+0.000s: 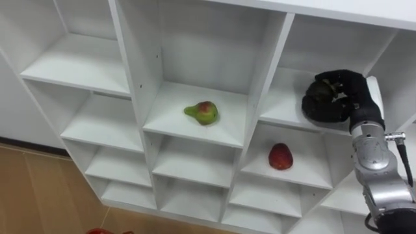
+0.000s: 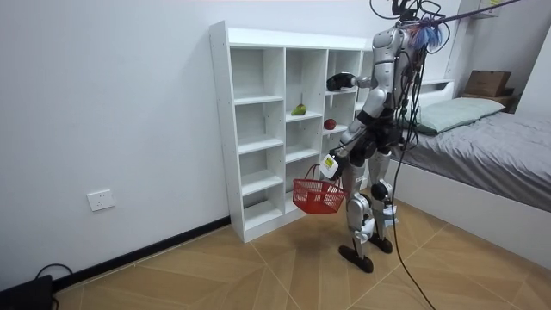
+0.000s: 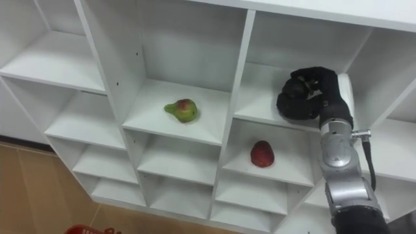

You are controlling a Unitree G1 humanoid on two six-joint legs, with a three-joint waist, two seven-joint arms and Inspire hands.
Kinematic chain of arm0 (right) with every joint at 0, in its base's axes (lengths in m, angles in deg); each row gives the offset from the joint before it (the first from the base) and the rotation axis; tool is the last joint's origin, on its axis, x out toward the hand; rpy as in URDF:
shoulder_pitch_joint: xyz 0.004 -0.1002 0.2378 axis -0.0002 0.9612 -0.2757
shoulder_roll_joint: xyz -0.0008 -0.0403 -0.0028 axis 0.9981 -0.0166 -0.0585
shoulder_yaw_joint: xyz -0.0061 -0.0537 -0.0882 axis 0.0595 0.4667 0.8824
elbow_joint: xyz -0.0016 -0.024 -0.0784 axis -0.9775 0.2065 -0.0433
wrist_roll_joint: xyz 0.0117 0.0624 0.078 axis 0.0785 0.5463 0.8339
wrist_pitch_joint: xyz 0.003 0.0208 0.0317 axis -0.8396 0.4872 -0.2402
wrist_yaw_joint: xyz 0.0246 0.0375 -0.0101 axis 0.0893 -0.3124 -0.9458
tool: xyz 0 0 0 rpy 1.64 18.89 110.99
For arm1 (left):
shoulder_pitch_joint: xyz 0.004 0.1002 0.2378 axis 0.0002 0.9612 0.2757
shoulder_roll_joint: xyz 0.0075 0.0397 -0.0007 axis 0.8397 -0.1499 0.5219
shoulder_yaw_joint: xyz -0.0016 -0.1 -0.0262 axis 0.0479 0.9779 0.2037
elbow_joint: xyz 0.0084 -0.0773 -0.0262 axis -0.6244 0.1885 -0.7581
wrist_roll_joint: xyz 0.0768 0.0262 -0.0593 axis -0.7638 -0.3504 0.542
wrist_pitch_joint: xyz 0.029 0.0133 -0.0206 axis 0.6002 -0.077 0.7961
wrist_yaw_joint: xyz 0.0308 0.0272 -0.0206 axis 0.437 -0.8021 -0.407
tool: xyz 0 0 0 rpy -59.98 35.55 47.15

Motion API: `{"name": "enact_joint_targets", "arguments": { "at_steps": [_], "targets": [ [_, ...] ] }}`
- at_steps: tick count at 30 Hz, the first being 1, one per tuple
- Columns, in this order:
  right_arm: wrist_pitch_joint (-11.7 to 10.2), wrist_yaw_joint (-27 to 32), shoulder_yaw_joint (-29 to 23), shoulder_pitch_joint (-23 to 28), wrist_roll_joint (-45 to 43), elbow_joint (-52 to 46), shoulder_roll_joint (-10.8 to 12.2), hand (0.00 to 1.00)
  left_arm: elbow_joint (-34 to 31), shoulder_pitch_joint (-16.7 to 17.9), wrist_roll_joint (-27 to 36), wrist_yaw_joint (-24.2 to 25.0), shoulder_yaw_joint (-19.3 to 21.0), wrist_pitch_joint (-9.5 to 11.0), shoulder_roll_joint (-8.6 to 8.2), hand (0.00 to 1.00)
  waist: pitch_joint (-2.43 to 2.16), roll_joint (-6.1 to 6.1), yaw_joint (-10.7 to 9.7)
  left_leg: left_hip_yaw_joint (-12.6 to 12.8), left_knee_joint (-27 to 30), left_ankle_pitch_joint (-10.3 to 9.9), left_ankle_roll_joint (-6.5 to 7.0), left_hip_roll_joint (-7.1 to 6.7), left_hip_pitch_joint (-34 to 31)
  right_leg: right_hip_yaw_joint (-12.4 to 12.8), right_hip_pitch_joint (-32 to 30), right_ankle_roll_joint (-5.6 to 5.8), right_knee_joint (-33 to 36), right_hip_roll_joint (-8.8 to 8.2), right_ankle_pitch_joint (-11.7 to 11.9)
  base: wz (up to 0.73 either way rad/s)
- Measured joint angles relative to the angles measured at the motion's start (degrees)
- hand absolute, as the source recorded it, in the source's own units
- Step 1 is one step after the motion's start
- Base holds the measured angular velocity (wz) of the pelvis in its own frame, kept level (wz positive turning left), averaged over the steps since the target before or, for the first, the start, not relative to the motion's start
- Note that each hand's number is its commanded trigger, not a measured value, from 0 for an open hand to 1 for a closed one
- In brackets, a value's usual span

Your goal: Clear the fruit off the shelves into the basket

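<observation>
While the robot stands upright facing the white shelf unit (image 1: 138,71), its right hand (image 1: 338,96) is raised into a compartment of the third column from the left. The fingers are curled round a dark rounded object (image 1: 316,99) resting at shelf level; what kind of object it is cannot be told.

Remaining fruit positions:
- Green pear (image 1: 202,112), with a red blush – lies on its side on the second column's shelf, one column to the left of the raised hand and well apart from it.
- Red fruit (image 1: 280,156) – sits in the third column from the left, in the compartment directly below the one the hand occupies.

The left hand (image 2: 330,165) hangs low at hip level, closed on the handle of a red basket (image 2: 317,196). The basket hangs beside the robot's thigh, in front of the lower shelves. Whether it holds anything cannot be told from here.

Behind the robot, at the room view's right, stands a bed (image 2: 482,129) with grey bedding.
</observation>
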Motion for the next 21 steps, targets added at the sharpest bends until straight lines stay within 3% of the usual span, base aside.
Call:
{"name": "enact_joint_targets", "arguments": {
  "at_steps": [21],
  "targets": [
    [-0.1, -0.9, 0.6, 0.6, 1.1, -2.5, 0.7, 1.0, 0.0, -0.2, 0.3, -0.1, 0.0, 0.4, -0.14, 1.0, -0.11, 0.42, -0.3, 0.2, 0.0, 0.0, 0.01, -0.03, 0.0, 0.0, -0.1, 0.0, 0.0, -0.01, 0.0, 0.0]
  ]
}}
